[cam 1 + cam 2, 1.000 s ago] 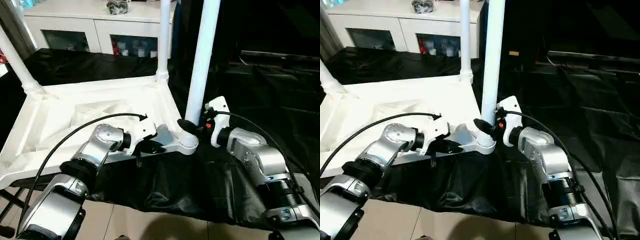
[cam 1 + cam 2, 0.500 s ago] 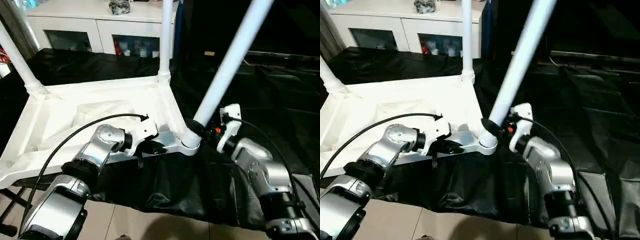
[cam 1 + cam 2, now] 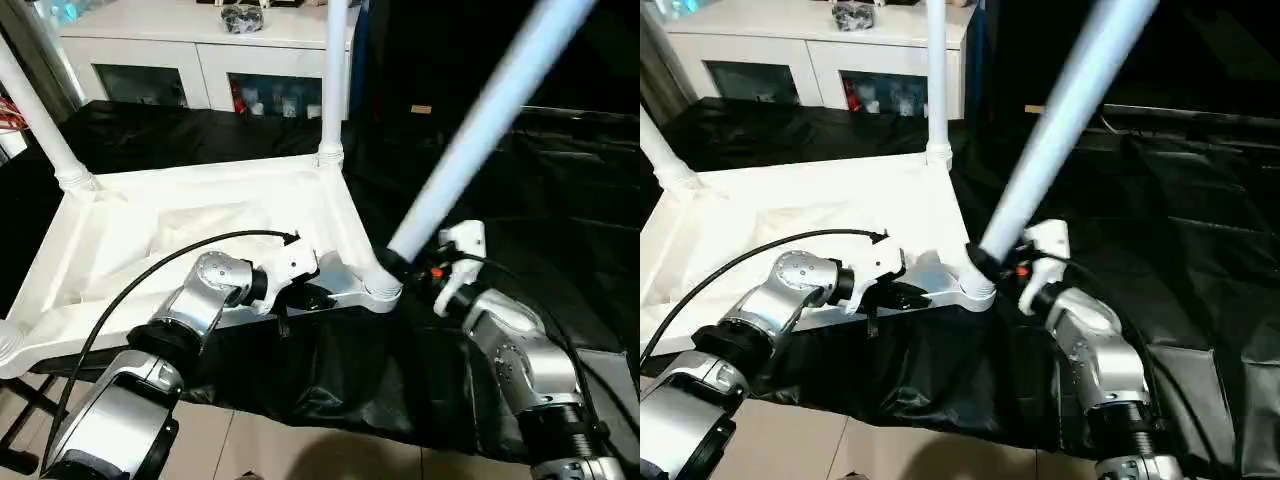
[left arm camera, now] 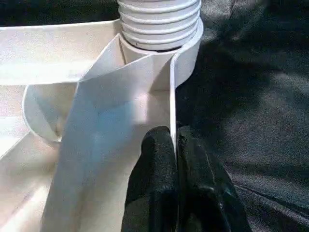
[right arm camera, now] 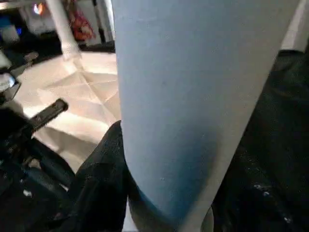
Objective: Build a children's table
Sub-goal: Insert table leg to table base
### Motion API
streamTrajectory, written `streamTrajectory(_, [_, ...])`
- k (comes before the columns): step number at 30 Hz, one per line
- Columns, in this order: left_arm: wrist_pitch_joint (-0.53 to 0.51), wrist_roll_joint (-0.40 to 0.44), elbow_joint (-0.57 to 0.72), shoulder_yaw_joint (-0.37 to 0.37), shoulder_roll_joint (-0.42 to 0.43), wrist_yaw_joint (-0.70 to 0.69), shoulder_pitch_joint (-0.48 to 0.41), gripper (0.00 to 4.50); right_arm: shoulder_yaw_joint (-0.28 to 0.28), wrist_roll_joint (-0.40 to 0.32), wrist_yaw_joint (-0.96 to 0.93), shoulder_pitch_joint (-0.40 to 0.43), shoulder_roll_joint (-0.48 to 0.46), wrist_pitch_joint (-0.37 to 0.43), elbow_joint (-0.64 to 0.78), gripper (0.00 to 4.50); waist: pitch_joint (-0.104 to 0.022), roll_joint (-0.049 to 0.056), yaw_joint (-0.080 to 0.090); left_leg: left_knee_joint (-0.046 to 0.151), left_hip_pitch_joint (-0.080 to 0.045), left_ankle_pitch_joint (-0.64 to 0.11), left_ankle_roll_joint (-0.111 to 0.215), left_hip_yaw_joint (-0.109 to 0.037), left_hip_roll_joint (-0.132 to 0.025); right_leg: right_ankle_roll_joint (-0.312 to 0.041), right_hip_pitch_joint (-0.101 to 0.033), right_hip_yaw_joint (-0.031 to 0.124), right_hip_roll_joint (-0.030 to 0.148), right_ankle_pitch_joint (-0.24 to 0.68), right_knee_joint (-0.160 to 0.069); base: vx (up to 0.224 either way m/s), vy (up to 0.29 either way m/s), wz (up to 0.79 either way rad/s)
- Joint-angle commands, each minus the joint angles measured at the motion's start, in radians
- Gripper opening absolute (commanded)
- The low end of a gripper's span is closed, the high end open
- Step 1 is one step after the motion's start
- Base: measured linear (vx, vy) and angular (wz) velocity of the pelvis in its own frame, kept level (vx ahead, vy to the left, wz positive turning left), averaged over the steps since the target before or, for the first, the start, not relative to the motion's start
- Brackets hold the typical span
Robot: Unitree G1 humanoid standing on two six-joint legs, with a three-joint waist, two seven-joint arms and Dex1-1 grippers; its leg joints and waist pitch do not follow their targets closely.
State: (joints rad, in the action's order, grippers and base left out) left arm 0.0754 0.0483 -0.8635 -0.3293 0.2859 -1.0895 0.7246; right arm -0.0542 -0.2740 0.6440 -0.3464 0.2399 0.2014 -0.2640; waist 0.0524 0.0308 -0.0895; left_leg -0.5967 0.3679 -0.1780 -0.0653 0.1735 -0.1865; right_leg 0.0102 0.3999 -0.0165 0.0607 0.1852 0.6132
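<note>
Children's table [image 3: 200, 215]: white plastic top lying upside down on black sheet, rim up, three legs upright in corner sockets. Left gripper [image 4: 173, 145] pinched shut on thin rim wall just beside near corner socket [image 3: 381, 290]. Right gripper [image 3: 398, 266] half open, clasping base of fourth leg [image 3: 480, 125] at that socket. Vs. 1 s ago: leg was upright, now tilted away to robot's right; top unmoved.
</note>
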Motion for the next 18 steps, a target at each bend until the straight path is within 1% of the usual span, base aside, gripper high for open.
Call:
streamTrajectory(1, [0.017, -0.010, -0.010, 0.036, -0.006, 0.029, 0.009, 0.00, -0.042, 0.052, 0.004, 0.026, 0.016, 0.041, -0.057, 1.88, -0.054, -0.017, 0.002, 0.086, -0.012, -0.315, -0.009, -0.014, -0.033, -0.173, -0.030, 0.032, 0.073, 0.393, -0.094, 0.000, 0.000, 0.00])
streamTrajectory(4, [0.017, -0.010, -0.005, 0.034, -0.002, 0.019, 0.005, 0.00, -0.070, 0.073, 0.019, 0.004, 0.026, 0.050, -0.076, 1.88, -0.053, -0.015, 0.004, 0.088, -0.013, -0.332, -0.011, -0.015, -0.034, -0.170, -0.028, 0.033, 0.073, 0.402, -0.095, 0.000, 0.000, 0.00])
streamTrajectory(5, [0.017, -0.011, -0.002, 0.033, 0.000, 0.015, 0.003, 0.00, -0.074, 0.075, 0.025, -0.001, 0.027, 0.050, -0.083, 1.88, -0.053, -0.023, 0.005, 0.088, -0.012, -0.332, -0.010, -0.014, -0.034, -0.170, -0.028, 0.033, 0.072, 0.403, -0.096, 0.000, 0.000, 0.00])
streamTrajectory(6, [0.017, -0.011, 0.002, 0.033, 0.001, 0.011, -0.001, 0.00, -0.084, 0.081, 0.037, -0.010, 0.032, 0.052, -0.096, 1.88, -0.054, -0.019, 0.004, 0.088, -0.013, -0.334, -0.009, -0.015, -0.034, -0.171, -0.027, 0.033, 0.075, 0.409, -0.095, 0.000, 0.000, 0.00])
streamTrajectory(7, [0.017, -0.011, 0.003, 0.033, 0.002, 0.011, -0.002, 0.00, -0.090, 0.085, 0.043, -0.012, 0.035, 0.053, -0.102, 1.88, -0.053, -0.018, 0.005, 0.088, -0.014, -0.335, -0.009, -0.015, -0.035, -0.170, -0.026, 0.033, 0.074, 0.410, -0.095, 0.000, 0.000, 0.00])
streamTrajectory(8, [0.017, -0.011, 0.003, 0.033, 0.002, 0.010, -0.002, 0.00, -0.097, 0.089, 0.054, -0.014, 0.040, 0.051, -0.109, 1.88, -0.053, -0.021, 0.004, 0.088, -0.012, -0.333, -0.009, -0.015, -0.035, -0.169, -0.027, 0.033, 0.074, 0.405, -0.095, 0.000, 0.000, 0.00])
streamTrajectory(9, [0.017, -0.011, 0.005, 0.033, 0.003, 0.009, -0.003, 0.00, -0.101, 0.091, 0.061, -0.014, 0.042, 0.050, -0.111, 1.88, -0.053, -0.020, 0.004, 0.089, -0.013, -0.336, -0.010, -0.015, -0.035, -0.169, -0.026, 0.033, 0.074, 0.406, -0.096, 0.000, 0.000, 0.00])
streamTrajectory(10, [0.016, -0.011, 0.008, 0.033, 0.003, 0.008, -0.004, 0.00, -0.103, 0.091, 0.068, -0.013, 0.044, 0.052, -0.110, 1.88, -0.053, -0.022, 0.004, 0.089, -0.013, -0.339, -0.010, -0.015, -0.036, -0.168, -0.027, 0.033, 0.075, 0.406, -0.096, 0.000, 0.000, 0.00])
streamTrajectory(13, [0.014, -0.015, 0.023, 0.030, 0.007, -0.012, -0.011, 0.00, -0.108, 0.083, 0.109, -0.012, 0.057, 0.049, -0.122, 1.88, -0.056, -0.024, 0.003, 0.089, -0.012, -0.330, -0.006, -0.014, -0.036, -0.172, -0.028, 0.034, 0.074, 0.377, -0.094, 0.000, 0.000, 0.00])
streamTrajectory(14, [0.013, -0.017, 0.029, 0.028, 0.008, -0.022, -0.014, 0.00, -0.110, 0.079, 0.127, -0.012, 0.062, 0.046, -0.124, 1.88, -0.057, -0.026, 0.002, 0.089, -0.011, -0.320, -0.003, -0.014, -0.036, -0.178, -0.030, 0.034, 0.074, 0.356, -0.092, 0.000, 0.000, 0.00])
streamTrajectory(18, [0.005, -0.023, 0.064, 0.014, 0.020, -0.075, -0.024, 0.00, -0.122, 0.069, 0.203, -0.018, 0.080, 0.025, -0.143, 1.88, -0.060, -0.026, -0.001, 0.086, -0.009, -0.284, 0.010, -0.010, -0.036, -0.198, -0.035, 0.034, 0.074, 0.293, -0.088, 0.000, 0.000, 0.00])
